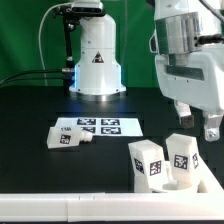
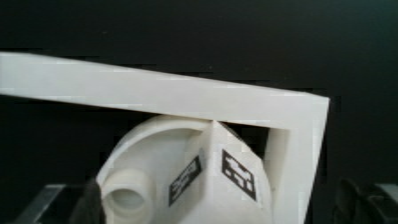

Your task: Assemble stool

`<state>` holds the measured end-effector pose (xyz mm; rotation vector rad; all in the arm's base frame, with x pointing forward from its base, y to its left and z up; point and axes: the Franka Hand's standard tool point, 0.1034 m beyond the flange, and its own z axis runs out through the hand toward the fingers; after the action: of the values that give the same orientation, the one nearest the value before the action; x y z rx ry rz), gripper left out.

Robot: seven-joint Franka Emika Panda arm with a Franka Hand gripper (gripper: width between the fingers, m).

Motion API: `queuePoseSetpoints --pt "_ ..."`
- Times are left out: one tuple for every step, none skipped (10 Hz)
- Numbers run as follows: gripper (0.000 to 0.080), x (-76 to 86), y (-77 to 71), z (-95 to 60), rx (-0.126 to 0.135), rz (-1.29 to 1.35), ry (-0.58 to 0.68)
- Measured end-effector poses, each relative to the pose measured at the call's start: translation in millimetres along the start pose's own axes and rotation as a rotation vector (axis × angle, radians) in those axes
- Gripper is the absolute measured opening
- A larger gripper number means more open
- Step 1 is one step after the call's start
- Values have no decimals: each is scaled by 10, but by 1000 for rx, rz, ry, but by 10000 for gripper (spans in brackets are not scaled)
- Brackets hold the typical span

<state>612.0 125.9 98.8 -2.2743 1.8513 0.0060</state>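
Two chunky white stool legs (image 1: 148, 162) (image 1: 181, 155) with black-and-white tags stand upright at the exterior view's lower right. My gripper (image 1: 196, 125) hangs just above and slightly right of them, its jaws spread apart with nothing between them. A third leg (image 1: 68, 137) lies loose on the black table to the left. The wrist view looks down on the round seat (image 2: 146, 150), one of its sockets (image 2: 128, 190), and a tagged leg (image 2: 231, 172) rising from it. The seat sits tucked into the corner of the rail.
The marker board (image 1: 98, 126) lies mid-table beside the loose leg. A long white corner rail (image 2: 178, 88) (image 1: 90, 204) borders the seat and runs along the front edge. The robot base (image 1: 97, 60) stands at the back.
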Motion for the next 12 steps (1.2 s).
queuePoseSetpoints --pt "649 3 -1 -1 0 -37 0" --pt "649 13 1 -2 -2 -141 4" --pt "649 21 4 -30 -42 -365 7" --pt "649 36 -59 -95 -78 -581 9" --pt "649 9 -89 -113 -129 -752 -13" --pt "649 31 -133 -128 -115 -806 -4" --pt "649 42 -121 -121 -119 -873 -7" --pt "649 55 -116 -120 -122 -980 -12" --pt "649 78 -132 -121 -133 -1134 4" --pt "649 90 -178 -105 -140 -1359 34" --pt "649 94 -202 -61 -148 -1546 49" --pt "649 78 -211 -22 -150 -1680 75"
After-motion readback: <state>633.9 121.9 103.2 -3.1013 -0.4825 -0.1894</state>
